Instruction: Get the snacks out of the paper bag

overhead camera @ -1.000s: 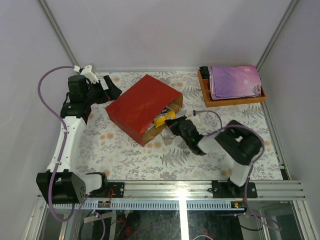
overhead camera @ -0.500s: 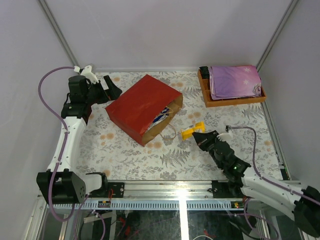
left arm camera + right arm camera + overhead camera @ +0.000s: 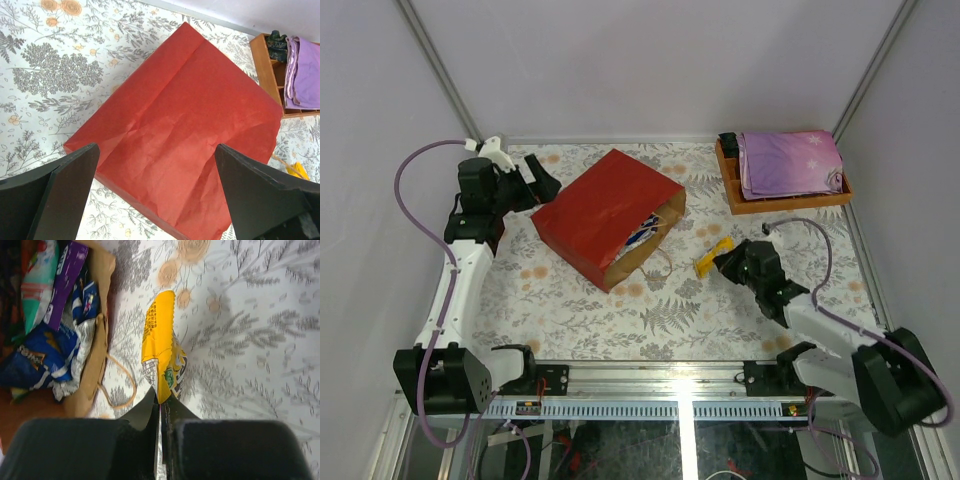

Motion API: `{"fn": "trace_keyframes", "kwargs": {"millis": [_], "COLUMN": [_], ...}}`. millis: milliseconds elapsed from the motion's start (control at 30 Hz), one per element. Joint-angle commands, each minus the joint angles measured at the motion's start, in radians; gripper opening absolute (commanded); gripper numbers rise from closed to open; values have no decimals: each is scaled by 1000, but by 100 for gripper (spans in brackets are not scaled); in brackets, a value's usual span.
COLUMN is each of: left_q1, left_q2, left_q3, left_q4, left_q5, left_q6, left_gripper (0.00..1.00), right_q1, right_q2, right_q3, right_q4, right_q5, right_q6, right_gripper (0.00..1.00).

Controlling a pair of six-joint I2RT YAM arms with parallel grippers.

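The red paper bag lies on its side mid-table, its brown mouth facing right with blue, teal and purple snacks inside and its loop handle on the cloth. My right gripper is shut on a yellow snack packet, held just right of the bag's mouth; the packet also shows in the top view. My left gripper is open and empty, its fingers spread above the bag's closed rear end.
An orange-brown wooden tray with a folded purple cloth stands at the back right. The table is covered with a fern-patterned cloth. Walls close in on the left, back and right.
My right gripper drew the yellow packet out of the bag's mouth and carried it rightward over the table. The left arm shifted only slightly.
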Motion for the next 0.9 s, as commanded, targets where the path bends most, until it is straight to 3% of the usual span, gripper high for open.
{"fn": "trace_keyframes", "kwargs": {"millis": [0, 200, 600, 700, 867], "left_q1": [6, 7, 8, 6, 7], "left_q2": [-12, -5, -11, -15, -21], "left_q3": [-25, -31, -26, -26, -18], "left_q4": [57, 40, 29, 32, 31], "left_q5": [-21, -21, -24, -15, 24], "left_q6": [17, 25, 28, 24, 14], "left_gripper": [100, 100, 100, 100, 100], "right_q1": [-97, -173, -219, -244, -293], "right_q2": [184, 464, 805, 949, 1208], "right_q3": [169, 406, 870, 1035, 1434], "right_q4": [131, 62, -70, -139, -375], "right_q5": [-145, -232, -142, -191, -433], "right_q6": [-70, -125, -272, -329, -469], "right_gripper": [0, 0, 0, 0, 0]}}
